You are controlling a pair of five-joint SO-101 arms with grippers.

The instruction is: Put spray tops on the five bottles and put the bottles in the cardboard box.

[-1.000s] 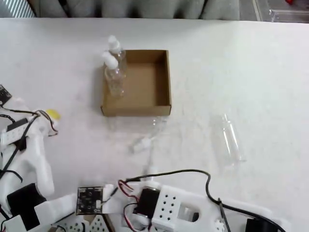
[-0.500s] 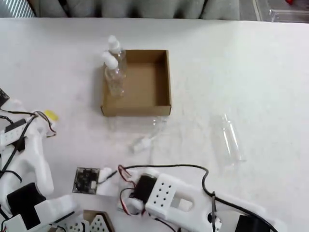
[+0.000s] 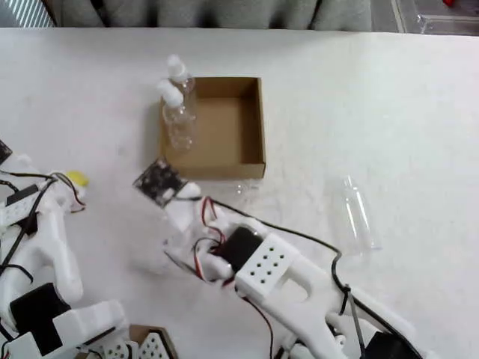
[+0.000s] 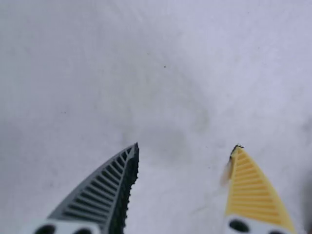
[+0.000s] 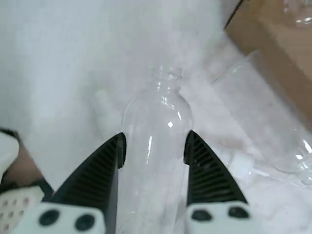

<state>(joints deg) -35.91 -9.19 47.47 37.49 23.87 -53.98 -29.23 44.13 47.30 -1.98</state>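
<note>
R claw [image 5: 153,146] clamped on clear uncapped bottle [image 5: 157,112], just near-left of cardboard box [image 3: 253,153]. L claw [image 4: 185,151] apart over table [image 4: 146,73] at left. Two topped bottles [image 3: 178,112] stand at box's far-left corner; another open bottle [image 3: 359,217] lies to the right.

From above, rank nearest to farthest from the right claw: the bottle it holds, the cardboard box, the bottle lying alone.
1. Held bottle, clamped in the right gripper.
2. Cardboard box, just beyond it.
3. Lone bottle, lying off to the table's right side.
</note>
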